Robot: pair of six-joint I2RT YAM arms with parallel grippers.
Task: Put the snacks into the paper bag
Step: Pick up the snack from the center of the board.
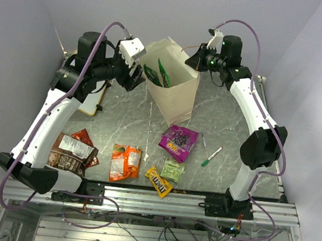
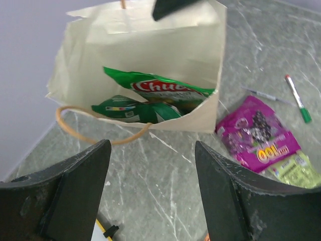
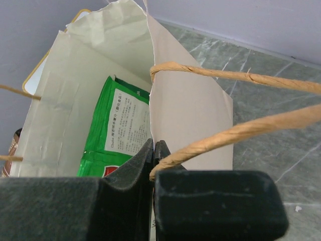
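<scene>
Pinching paper bag (image 1: 175,99) rim with right gripper (image 3: 153,150), clamped; left gripper (image 2: 150,150) spread, empty, just beside. Green bags (image 2: 155,90) inside; purple pouch (image 1: 178,141) outside. Risk of tearing rim or tipping bag by tugging.

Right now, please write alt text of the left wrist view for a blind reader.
An open paper bag holding two green snack bags, seen past the open left pincer. At the picture's right lie a purple pouch, a pale green packet and a green marker.
</scene>
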